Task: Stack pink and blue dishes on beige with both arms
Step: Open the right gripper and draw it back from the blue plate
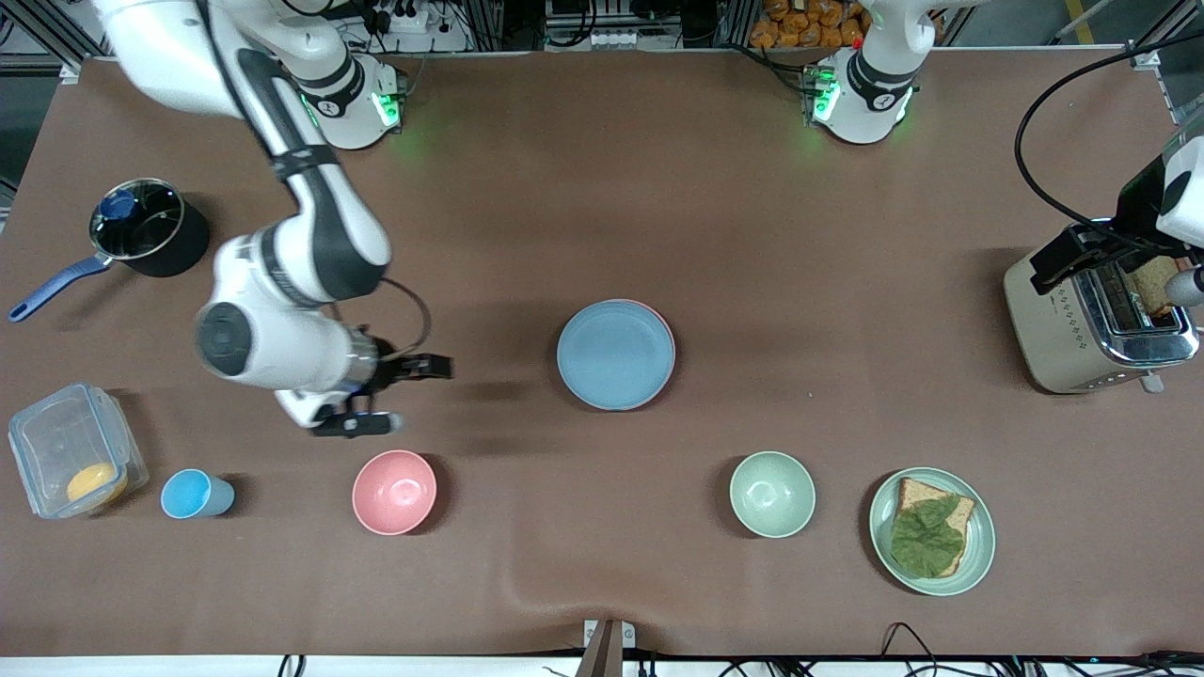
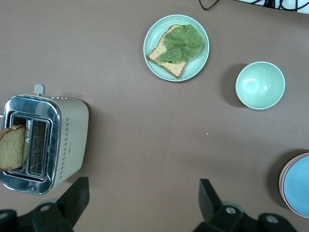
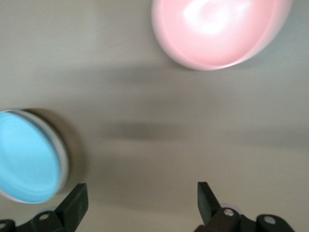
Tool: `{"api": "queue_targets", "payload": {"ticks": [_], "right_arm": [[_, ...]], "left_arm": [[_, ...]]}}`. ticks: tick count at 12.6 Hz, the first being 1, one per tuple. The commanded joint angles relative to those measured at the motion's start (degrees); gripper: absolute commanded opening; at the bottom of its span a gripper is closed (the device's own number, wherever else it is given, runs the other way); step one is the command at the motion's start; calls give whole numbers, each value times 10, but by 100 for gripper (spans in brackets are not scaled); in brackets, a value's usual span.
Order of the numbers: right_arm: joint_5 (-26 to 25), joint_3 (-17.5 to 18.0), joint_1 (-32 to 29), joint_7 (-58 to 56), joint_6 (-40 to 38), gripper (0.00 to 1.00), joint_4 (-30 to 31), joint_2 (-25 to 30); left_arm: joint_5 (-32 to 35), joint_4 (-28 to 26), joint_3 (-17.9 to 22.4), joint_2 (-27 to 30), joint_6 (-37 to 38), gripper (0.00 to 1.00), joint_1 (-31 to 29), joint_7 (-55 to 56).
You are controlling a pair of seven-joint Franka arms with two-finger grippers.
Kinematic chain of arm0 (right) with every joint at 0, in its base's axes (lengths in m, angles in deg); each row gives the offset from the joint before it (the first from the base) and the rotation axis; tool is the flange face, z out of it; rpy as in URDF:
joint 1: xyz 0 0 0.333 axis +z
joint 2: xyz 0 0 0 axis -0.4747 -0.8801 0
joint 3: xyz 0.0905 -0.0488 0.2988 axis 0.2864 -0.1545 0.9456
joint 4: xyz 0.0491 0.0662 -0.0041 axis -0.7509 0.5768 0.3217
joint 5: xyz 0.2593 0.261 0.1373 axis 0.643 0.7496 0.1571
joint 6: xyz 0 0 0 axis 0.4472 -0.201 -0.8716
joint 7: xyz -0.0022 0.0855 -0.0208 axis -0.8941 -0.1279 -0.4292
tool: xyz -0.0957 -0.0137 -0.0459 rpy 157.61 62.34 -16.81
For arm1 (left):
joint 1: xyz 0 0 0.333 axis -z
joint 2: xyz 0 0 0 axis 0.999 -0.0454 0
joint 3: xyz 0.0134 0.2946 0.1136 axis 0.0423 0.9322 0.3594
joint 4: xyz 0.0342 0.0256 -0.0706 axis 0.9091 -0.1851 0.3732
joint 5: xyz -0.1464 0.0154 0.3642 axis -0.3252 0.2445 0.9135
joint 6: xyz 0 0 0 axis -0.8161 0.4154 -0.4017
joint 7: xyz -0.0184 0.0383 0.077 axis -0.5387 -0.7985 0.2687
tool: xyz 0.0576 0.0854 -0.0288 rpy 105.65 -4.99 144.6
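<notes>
The light blue plate [image 1: 615, 354] lies on the pale pink plate [image 1: 671, 340] at the table's middle; only a pink rim shows past it. The beige plate is hidden or out of view. My right gripper [image 1: 395, 395] hangs open and empty over bare table between the stack and the pink bowl [image 1: 394, 492]; its wrist view [image 3: 141, 191] shows the blue plate [image 3: 24, 157] and the bowl [image 3: 219, 31]. My left gripper [image 1: 1129, 268] is up over the toaster [image 1: 1044, 329], open and empty [image 2: 143, 186]; the stack's blue top [image 2: 299, 186] and pink rim [image 2: 282, 180] show at that view's edge.
A blue cup [image 1: 193, 494], a clear container [image 1: 56, 442] and a black pot [image 1: 150, 226] sit toward the right arm's end. A green bowl [image 1: 772, 494] and a green plate [image 1: 980, 541] with bread and lettuce lie near the front, toward the left arm's end.
</notes>
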Motion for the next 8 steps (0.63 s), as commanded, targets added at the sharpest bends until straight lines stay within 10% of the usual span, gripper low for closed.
{"api": "queue_targets", "payload": {"ticks": [1, 8], "right_arm": [[-45, 12, -40, -40, -17, 100, 21, 56], [-125, 15, -143, -153, -188, 100, 21, 233]], "left_arm": [[-17, 0, 2, 4, 9, 100, 0, -28], [-40, 1, 14, 5, 14, 100, -6, -61]]}}
